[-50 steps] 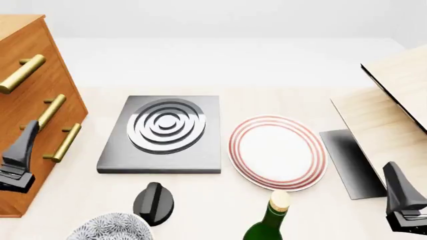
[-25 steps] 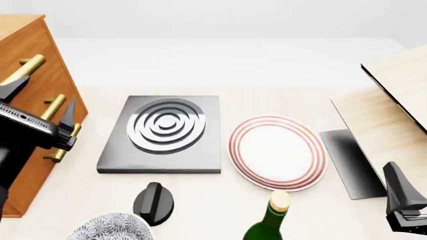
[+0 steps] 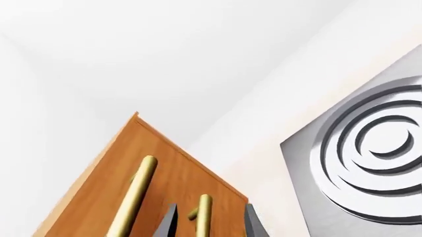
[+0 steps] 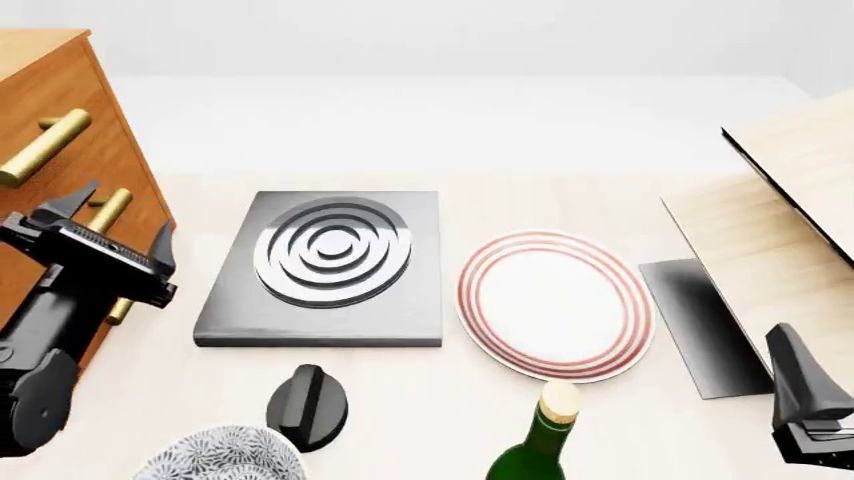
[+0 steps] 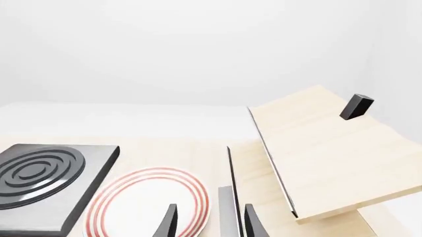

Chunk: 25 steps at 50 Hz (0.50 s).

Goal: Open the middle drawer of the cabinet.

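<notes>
Where the front view's left edge cuts it off, the cabinet (image 4: 54, 150) stands with its three brass handles stacked down its face; the middle drawer (image 4: 91, 240) sits flush and closed, its handle (image 4: 110, 209) partly covered by the left gripper (image 4: 118, 233). That gripper's two dark fingers are spread apart, one above the handle and one below it, holding nothing; whether either touches the bar cannot be told. At centre lies a grey slab with raised rings (image 4: 327, 265), to its right a red-rimmed plate (image 4: 554, 305) with nothing on it, and along the bottom edge a black knob (image 4: 307, 405), a patterned bowl (image 4: 220, 455) whose inside is not visible, and a green bottle (image 4: 541, 440). The right gripper (image 4: 807, 405) sits at the lower right, only partly in frame, so its opening cannot be read here. Seen from the left wrist, two finger tips at the bottom edge bracket the middle handle (image 3: 201, 215), with clear gaps either side. From the right wrist, fingers (image 5: 168, 222) stand apart and empty over the plate's (image 5: 148, 202) edge, below pale wooden boards (image 5: 323, 148).
</notes>
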Each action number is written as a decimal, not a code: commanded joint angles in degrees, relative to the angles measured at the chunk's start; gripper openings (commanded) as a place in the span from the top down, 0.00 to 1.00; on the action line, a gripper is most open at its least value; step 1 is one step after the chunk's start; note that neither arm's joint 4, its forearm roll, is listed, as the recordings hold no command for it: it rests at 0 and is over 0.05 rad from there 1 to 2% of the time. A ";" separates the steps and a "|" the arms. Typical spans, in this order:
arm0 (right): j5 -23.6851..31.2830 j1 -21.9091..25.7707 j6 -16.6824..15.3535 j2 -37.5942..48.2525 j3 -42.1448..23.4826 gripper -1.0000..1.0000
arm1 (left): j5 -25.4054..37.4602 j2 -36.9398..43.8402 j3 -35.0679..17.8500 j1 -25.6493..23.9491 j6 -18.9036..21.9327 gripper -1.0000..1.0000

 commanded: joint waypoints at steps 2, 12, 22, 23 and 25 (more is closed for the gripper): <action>0.12 0.09 0.32 -0.04 0.10 0.00 | -6.72 6.04 2.40 1.76 0.45 0.00; 0.13 0.09 0.32 -0.04 0.10 0.00 | -6.84 7.14 2.66 3.09 0.52 0.00; 0.11 0.10 0.30 -0.04 0.10 0.00 | -6.84 7.42 2.22 5.26 1.05 0.00; 0.13 0.08 0.32 -0.04 0.10 0.00 | -6.84 7.38 2.26 5.37 1.05 0.00; 0.12 0.10 0.30 -0.04 0.10 0.00 | -6.84 7.45 2.21 5.89 1.22 0.00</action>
